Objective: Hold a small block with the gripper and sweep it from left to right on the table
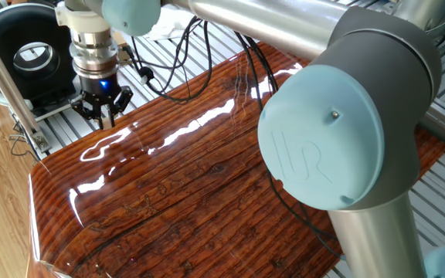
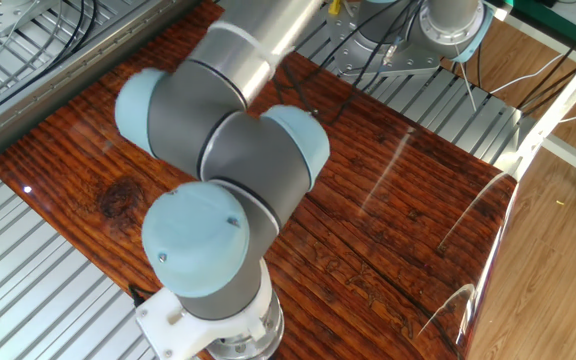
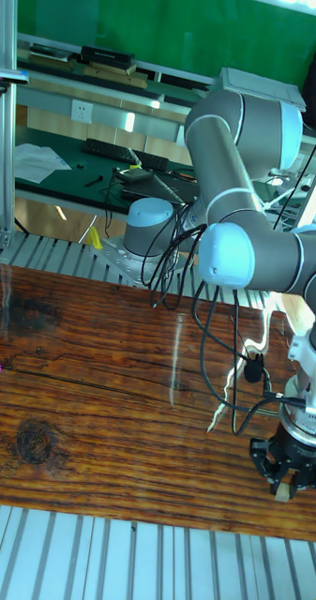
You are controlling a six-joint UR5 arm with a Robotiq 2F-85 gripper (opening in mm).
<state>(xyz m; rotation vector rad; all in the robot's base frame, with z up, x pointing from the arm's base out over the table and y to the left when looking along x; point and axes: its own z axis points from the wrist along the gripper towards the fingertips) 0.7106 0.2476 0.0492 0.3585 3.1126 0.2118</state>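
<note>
My black gripper (image 1: 103, 114) hangs under its silver wrist with a blue light at the table's (image 1: 207, 177) far left edge. It is shut on the small block (image 1: 106, 118), a tiny tan cube that peeks out between the fingertips just above the board. In the tall fixed view the gripper (image 3: 286, 478) is at the table's (image 3: 101, 394) near right edge, with the small block (image 3: 283, 490) at its tips. In the other fixed view the arm's joints (image 2: 218, 170) cover the table (image 2: 398, 200), and the gripper and block are out of sight.
A black round device with a white ring (image 1: 33, 54) stands behind the gripper on the grey slatted base (image 1: 164, 58). A metal post (image 1: 2, 77) rises to its left. Black cables (image 1: 180, 85) trail over the board. The arm's big elbow (image 1: 331, 131) overhangs the right half.
</note>
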